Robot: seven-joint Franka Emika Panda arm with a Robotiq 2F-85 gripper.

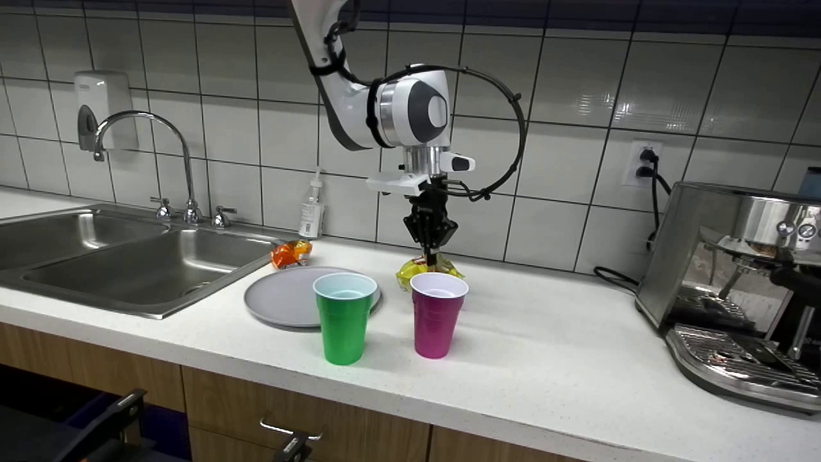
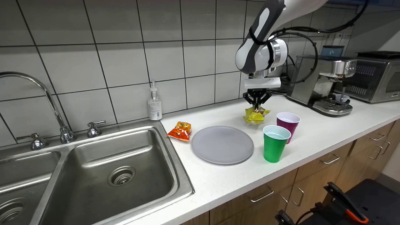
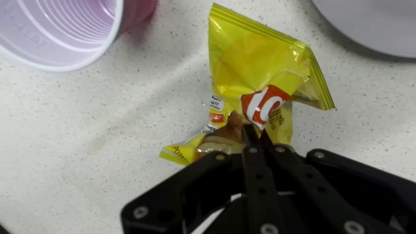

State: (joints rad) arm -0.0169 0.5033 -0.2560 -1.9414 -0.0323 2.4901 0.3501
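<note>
1 yellow bag — crumpled — sits pinched in your claw; near it on the table, 1 magenta cup, 1 green cup, 1 grey plate.

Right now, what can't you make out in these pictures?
The yellow bag, wrist view: full brand name, lost in the creases; the end effector covers part of the bag.
The purple cup, wrist view: cut off by the top and left edges.
The gray plate, wrist view: cut off by the top and right edges.
The pump bottle, both exterior views: label print too small.
</note>
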